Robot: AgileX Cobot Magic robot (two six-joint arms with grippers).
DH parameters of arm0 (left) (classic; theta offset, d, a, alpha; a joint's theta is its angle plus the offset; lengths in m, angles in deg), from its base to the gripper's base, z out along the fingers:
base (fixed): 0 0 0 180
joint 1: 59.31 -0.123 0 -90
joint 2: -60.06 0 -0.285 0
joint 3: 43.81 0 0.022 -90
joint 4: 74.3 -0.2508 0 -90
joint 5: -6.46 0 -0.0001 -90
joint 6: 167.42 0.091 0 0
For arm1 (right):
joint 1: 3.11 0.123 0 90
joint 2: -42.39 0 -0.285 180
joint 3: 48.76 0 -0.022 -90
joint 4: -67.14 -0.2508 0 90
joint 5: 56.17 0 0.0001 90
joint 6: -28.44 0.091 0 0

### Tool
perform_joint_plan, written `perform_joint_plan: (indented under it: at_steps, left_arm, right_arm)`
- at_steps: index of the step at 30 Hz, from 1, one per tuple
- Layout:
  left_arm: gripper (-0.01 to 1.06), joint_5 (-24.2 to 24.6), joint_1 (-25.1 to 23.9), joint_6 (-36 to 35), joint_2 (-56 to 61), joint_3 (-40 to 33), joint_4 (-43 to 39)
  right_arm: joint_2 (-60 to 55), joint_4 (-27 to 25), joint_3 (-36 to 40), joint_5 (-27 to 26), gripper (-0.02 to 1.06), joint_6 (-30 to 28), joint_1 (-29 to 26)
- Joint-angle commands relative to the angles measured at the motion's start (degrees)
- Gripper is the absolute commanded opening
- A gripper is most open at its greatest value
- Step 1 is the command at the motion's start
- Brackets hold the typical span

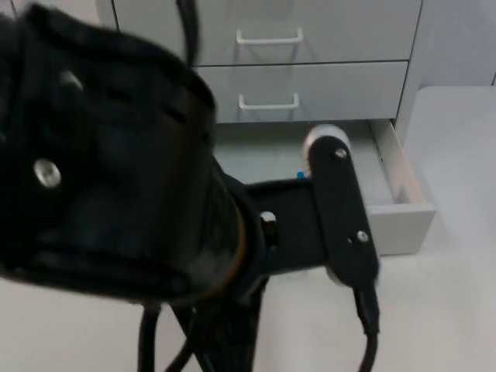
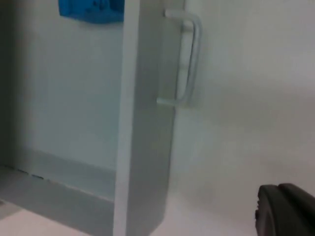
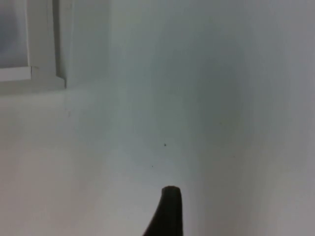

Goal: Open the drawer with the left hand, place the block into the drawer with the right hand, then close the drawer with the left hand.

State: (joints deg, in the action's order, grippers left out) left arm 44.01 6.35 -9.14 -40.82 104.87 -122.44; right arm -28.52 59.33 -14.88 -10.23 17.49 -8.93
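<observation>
- Up close, the left gripper (image 2: 285, 209) is hanging over the white table (image 2: 246, 98) just beside the drawer front; whether its fingers are apart, I cannot tell.
- Its wrist view is showing the drawer handle (image 2: 187, 59) untouched and the blue block (image 2: 91, 11) lying inside the open drawer (image 2: 142, 123).
- Seen from the top, the left arm (image 1: 116, 155) is covering most of the drawer (image 1: 403, 209), leaving a sliver of blue (image 1: 300, 175).
- Off to the right, the right gripper (image 3: 167, 211) is waiting over bare table, its state unclear.
</observation>
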Motion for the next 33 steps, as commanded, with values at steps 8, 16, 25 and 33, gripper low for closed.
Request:
perform_joint_plan:
  at_steps: [8, 16, 25, 33]
  left_arm:
    - [0.00, -5.34, 1.17, -14.16, -1.93, 0.31, -15.63]
    - [0.00, -4.05, 1.17, -25.65, -9.68, 0.31, -34.72]
    - [0.00, -3.39, 0.92, -30.70, -16.13, 0.47, -41.97]
    - [0.00, -3.45, -2.98, -36.54, -19.36, 1.38, -46.72]
  right_arm:
    - [0.75, -0.02, 1.21, -2.02, 0.71, 0.02, -0.13]
    - [0.75, -0.02, 1.21, -2.36, 0.71, 0.02, -0.13]
    - [0.75, 0.09, 1.21, -2.61, 0.71, 0.02, -0.13]
    - [0.75, 0.09, 1.21, -2.71, 0.71, 0.15, -0.13]
